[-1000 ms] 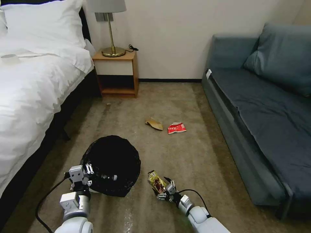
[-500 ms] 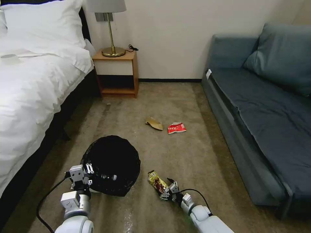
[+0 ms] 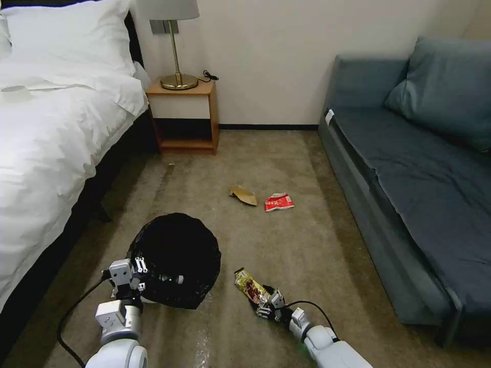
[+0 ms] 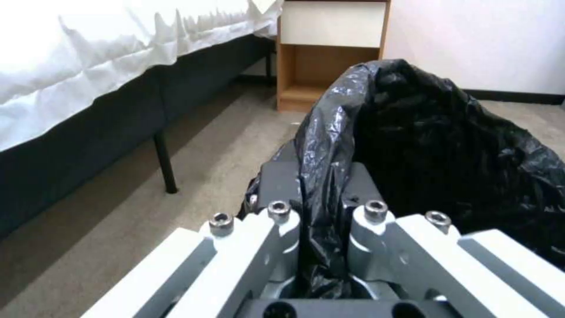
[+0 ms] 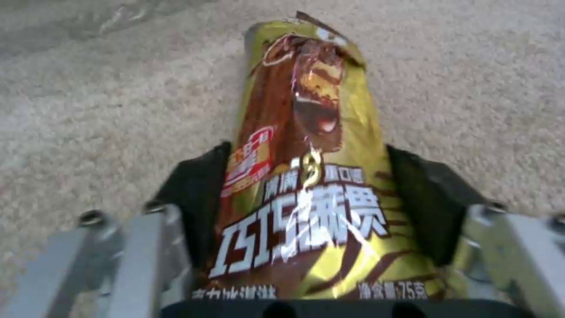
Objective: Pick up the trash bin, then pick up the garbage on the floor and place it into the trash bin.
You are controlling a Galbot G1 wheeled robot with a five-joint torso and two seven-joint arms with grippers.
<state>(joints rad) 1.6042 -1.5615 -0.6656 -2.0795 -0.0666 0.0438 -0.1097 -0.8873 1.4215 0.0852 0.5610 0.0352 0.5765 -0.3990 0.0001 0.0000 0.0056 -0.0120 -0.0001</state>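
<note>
The trash bin (image 3: 176,258) with its black liner (image 4: 423,132) is held above the carpet (image 3: 286,153) beside the bed (image 3: 46,143), the left tool (image 4: 321,194) clamped on its rim. Beside it lies the gold-brown snack wrapper (image 5: 306,176), between the parted fingers of the right tool (image 3: 266,301). Farther off lie the cardboard scrap (image 3: 243,195) and red-and-white packet (image 3: 279,202).

A white-sheeted bed (image 3: 56,128) is occupying the 9 to 11 o'clock sector, with a pillow (image 3: 71,36) lying at its head. A wooden nightstand (image 3: 185,115) is standing at 11 o'clock against the wall (image 3: 276,56), bearing a brass lamp (image 3: 176,51). A blue-grey sofa (image 3: 409,174) is extending along 1 to 4 o'clock, a matching cushion (image 3: 445,87) leaning on its backrest. Beige carpet (image 3: 286,158) is covering the floor.
</note>
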